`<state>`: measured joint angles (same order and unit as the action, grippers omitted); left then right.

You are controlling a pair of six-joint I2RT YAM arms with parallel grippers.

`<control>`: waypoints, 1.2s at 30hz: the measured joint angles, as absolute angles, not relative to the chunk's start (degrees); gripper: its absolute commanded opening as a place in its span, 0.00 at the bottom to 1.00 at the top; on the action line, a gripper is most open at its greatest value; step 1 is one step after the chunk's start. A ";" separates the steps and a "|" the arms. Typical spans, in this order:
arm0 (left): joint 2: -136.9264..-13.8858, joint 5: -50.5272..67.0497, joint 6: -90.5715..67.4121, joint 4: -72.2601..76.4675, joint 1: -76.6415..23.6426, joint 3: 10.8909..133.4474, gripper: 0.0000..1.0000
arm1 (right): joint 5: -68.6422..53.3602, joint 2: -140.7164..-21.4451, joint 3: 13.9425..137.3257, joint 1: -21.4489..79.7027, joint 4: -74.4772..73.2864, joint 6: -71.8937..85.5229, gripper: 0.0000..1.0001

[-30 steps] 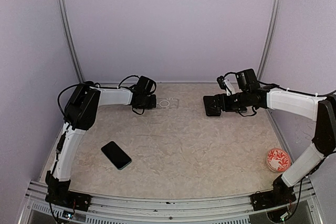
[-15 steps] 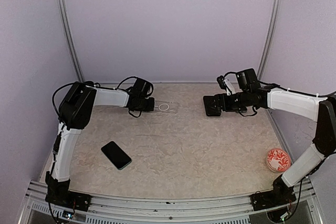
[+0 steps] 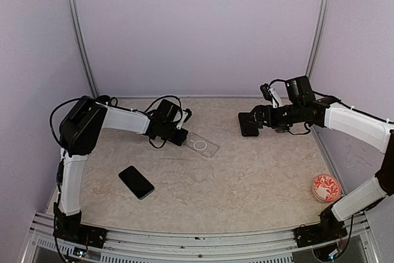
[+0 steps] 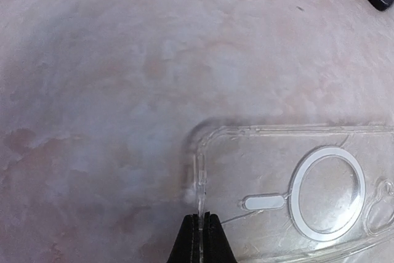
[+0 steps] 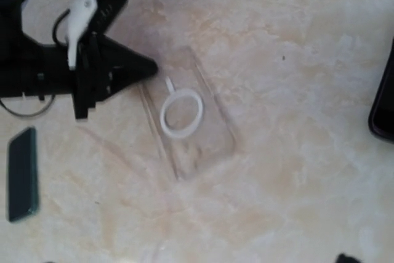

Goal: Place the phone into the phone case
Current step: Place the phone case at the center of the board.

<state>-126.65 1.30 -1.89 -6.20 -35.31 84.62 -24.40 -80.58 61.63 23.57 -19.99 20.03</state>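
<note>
The clear phone case with a white ring lies flat near the table's middle-left. My left gripper is shut on the rim of its short end. In the left wrist view the black fingertips pinch that thin clear edge, and the phone case spreads out to the right. The dark phone lies apart, nearer the front left, with nothing touching it. My right gripper hovers at the back right, open and empty. Its view looks across at the phone case, the left gripper and the phone.
A black flat slab lies just left of the right gripper, also at the right edge of the right wrist view. A small round red-patterned dish sits at the front right. Purple walls close in the back and both sides.
The left gripper closed on the case's rim and dragged the case forward and to the right, turning it. The right arm pulled back a little to the right and its jaws widened.
</note>
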 measured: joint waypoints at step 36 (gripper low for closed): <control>-117.64 14.74 16.67 -6.92 -43.24 71.92 0.00 | -23.16 -67.83 79.85 26.96 -32.10 38.63 0.99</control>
<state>-117.64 14.74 16.67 -6.92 -43.24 71.92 -23.16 -67.83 79.85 26.96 -32.10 38.63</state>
